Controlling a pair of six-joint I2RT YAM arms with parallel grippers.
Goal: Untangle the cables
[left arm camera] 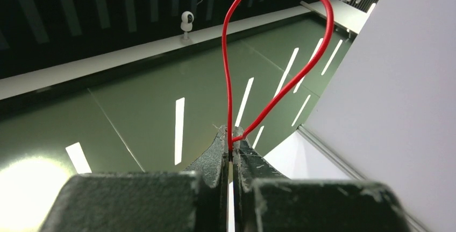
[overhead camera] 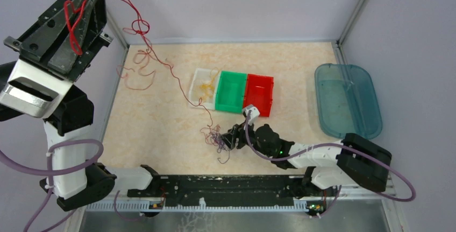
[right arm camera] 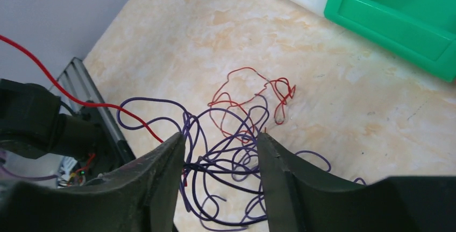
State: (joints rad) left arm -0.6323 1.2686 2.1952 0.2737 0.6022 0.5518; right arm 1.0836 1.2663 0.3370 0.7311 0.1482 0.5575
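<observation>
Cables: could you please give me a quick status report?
Left gripper shut on red cable, raised high. Right gripper open over purple tangle on table. Red cable runs into tangle.

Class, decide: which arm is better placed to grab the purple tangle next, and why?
Right. The right gripper sits low, jaws open astride the purple tangle. The left gripper is high up, shut on the red cable.
</observation>
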